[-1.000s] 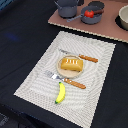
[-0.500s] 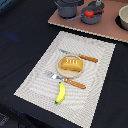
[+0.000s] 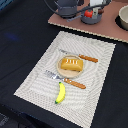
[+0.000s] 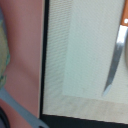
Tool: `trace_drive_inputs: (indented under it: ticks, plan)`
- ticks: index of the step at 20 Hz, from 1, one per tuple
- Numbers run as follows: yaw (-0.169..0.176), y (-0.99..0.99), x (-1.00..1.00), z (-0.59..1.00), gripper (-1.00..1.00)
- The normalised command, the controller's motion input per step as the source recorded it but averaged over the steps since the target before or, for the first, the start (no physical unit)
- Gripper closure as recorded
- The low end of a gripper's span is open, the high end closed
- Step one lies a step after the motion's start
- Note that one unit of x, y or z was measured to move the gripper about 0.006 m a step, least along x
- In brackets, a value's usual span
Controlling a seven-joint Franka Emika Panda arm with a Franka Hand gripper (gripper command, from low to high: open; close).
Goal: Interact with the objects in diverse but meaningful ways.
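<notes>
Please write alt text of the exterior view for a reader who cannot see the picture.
A bread loaf sits on a round plate in the middle of a pale placemat on a dark table. A knife and a fork, both orange-handled, lie on either side of the plate, and a banana lies just in front of the fork. A red tomato rests further back.

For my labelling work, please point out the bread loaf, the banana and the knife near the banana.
bread loaf [image 3: 71,64], exterior view, middle of its scored top.
banana [image 3: 60,93], exterior view, middle of its curve.
knife [image 3: 75,83], exterior view, its orange handle.
</notes>
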Motion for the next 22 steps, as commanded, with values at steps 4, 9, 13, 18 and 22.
trace_drive_inputs:
  ticks: [4, 9, 13, 18, 22]
  plan:
    - [0.017, -0.86, 0.34, 0.00, -1.00]
    - [0.026, -0.85, 0.35, 0.00, -1.00]
    - [0.034, -0.87, 0.31, 0.00, -1.00]
    - [0.042, -0.82, 0.33, 0.00, -1.00]
    - [0.010, -0.49, 0.29, -0.08, -1.00]
